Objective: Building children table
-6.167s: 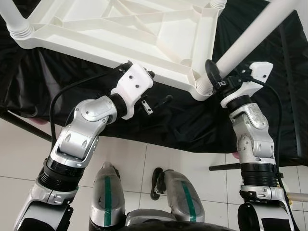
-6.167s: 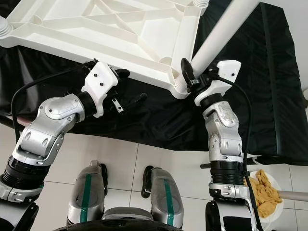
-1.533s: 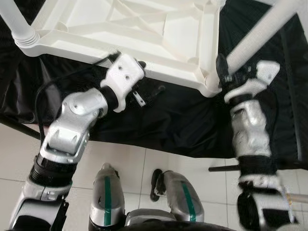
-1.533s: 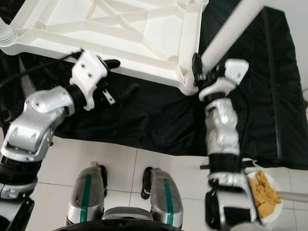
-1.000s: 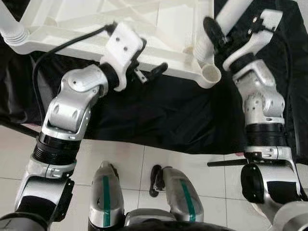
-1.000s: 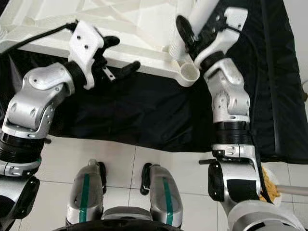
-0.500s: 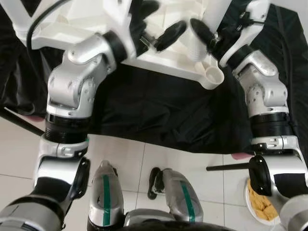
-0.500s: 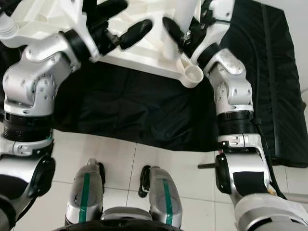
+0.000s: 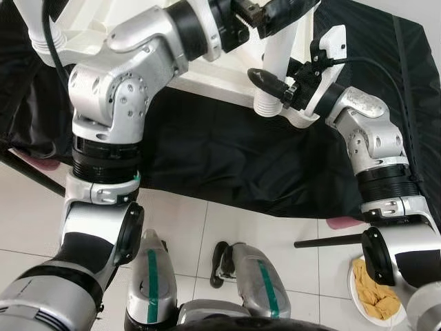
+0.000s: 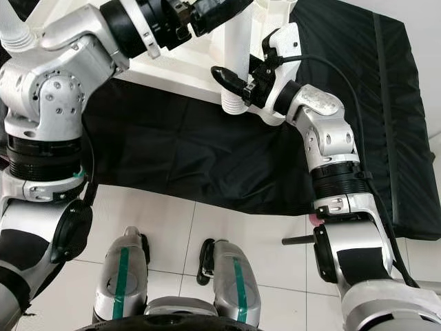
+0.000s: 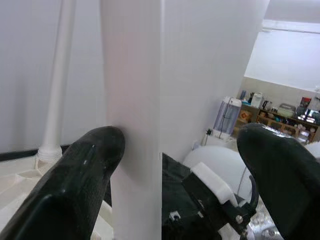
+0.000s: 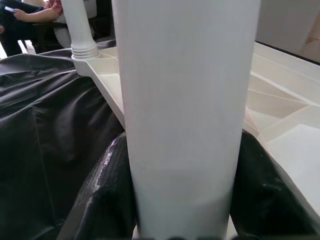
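The white children's table (image 9: 207, 77) lies upside down on a black cloth. My right gripper (image 9: 279, 83) is shut on a loose white table leg (image 9: 277, 58) just above its ribbed end (image 9: 265, 105). That end hangs close beside the table's near corner socket (image 9: 303, 118). The right wrist view has both fingers pressed on the leg (image 12: 185, 115). My left gripper (image 9: 269, 10) is open higher up, straddling the same leg (image 11: 132, 125). One of its fingers (image 11: 85, 170) touches the leg and the other stands apart. Another leg (image 9: 38, 34) stands fitted at the far left corner.
The black cloth (image 9: 220, 158) covers the low surface under the table and ends near my feet on white floor tiles. A dark bar (image 9: 327, 241) lies on the floor at right, beside a bowl with a yellow rag (image 9: 375, 296). A person (image 12: 30, 15) sits in the background.
My left gripper has come up and around the leg. My right gripper has tilted the leg more upright and brought its ribbed end beside the corner socket. The table has shifted a little.
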Controlling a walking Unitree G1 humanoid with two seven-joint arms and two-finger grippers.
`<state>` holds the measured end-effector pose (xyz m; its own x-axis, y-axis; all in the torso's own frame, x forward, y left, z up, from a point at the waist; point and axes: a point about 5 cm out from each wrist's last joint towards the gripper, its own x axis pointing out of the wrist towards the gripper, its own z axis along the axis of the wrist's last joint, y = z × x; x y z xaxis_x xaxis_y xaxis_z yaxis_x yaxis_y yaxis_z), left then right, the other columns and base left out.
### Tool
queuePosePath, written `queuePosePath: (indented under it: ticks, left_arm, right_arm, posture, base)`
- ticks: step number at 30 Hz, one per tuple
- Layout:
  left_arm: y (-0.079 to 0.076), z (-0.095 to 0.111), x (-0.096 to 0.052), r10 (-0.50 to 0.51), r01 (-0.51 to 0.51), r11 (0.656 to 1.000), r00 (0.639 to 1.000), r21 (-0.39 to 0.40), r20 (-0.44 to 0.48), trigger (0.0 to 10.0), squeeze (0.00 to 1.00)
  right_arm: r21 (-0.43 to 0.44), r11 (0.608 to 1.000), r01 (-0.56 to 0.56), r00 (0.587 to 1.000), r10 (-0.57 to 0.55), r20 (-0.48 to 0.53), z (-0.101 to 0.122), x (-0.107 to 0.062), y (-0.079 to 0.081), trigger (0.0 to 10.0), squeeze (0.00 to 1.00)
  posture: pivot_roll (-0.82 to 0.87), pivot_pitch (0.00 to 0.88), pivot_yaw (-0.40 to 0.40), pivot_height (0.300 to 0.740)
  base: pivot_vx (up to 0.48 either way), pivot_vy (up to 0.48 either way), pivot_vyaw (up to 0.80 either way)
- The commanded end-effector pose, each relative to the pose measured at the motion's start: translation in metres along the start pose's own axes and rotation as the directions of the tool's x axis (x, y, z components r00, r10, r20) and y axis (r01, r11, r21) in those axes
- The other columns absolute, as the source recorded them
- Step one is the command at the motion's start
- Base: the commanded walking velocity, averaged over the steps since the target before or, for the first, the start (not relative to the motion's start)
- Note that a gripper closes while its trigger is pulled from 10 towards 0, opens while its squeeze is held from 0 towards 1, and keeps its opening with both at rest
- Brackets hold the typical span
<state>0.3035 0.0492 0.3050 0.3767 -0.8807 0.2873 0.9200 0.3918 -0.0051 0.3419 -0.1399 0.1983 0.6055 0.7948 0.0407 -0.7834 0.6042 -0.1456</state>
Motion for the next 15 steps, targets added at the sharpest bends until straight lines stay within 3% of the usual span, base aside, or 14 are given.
queuePosePath:
  ticks: [1,15]
  left_arm:
    - [-0.007,0.000,0.008,-0.102,0.102,0.995,0.994,-0.002,-0.032,10.0,0.00]
    - [0.005,0.000,0.025,0.011,-0.013,1.000,0.995,-0.022,-0.101,10.0,0.00]
  right_arm:
    - [-0.028,0.999,-0.016,1.000,0.016,-0.004,0.000,-0.002,-0.002,10.0,0.00]
    - [-0.043,0.994,-0.096,0.995,0.095,-0.004,0.001,0.000,0.003,10.0,0.00]
  posture:
    - [0.15,0.007,-0.138,0.740]
    - [0.15,0.008,-0.129,0.740]
  base:
    - [0.000,0.000,0.00]
    - [0.000,0.000,0.00]
